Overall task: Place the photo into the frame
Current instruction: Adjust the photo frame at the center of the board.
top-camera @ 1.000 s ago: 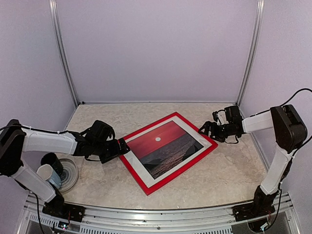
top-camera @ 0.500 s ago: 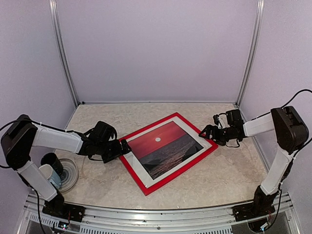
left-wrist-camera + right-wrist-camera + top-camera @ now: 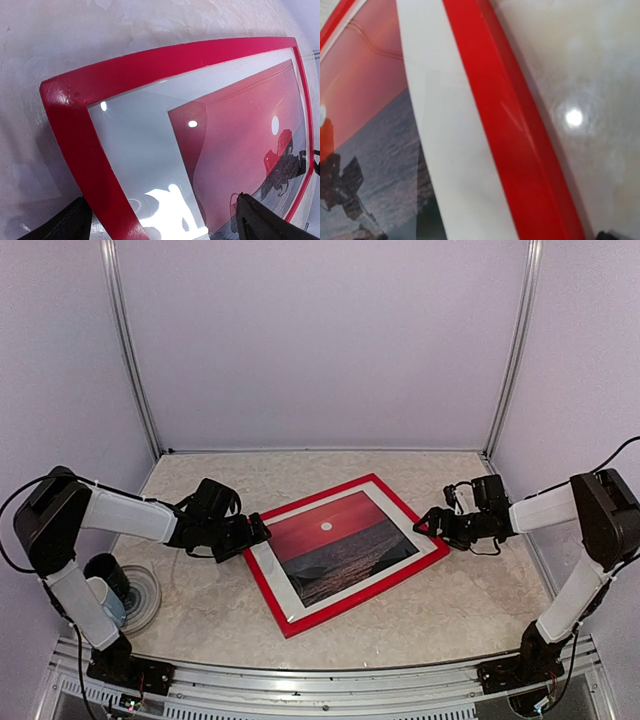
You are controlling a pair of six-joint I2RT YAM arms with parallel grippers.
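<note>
The frame (image 3: 267, 592) lies flat on the table, red face up, with the photo (image 3: 335, 545) of a red sunset inside it. My left gripper (image 3: 255, 535) is open at the frame's left corner. In the left wrist view its dark fingers (image 3: 70, 225) stand on either side of the red edge (image 3: 75, 135) and the photo's white border, over the glossy photo (image 3: 240, 150). My right gripper (image 3: 430, 523) is open at the frame's right corner. The right wrist view shows the red edge (image 3: 510, 130) and the photo (image 3: 370, 115) close up, with only a dark fingertip (image 3: 612, 235) showing.
A round clear dish (image 3: 145, 595) with a dark cup (image 3: 105, 570) and a pale cup (image 3: 100, 598) sits at the near left by the left arm's base. Walls enclose the table at the back and both sides.
The frame with the photo has turned a little clockwise on the table. My right gripper has moved a little toward the near side. My left arm's elbow has swung up and in.
</note>
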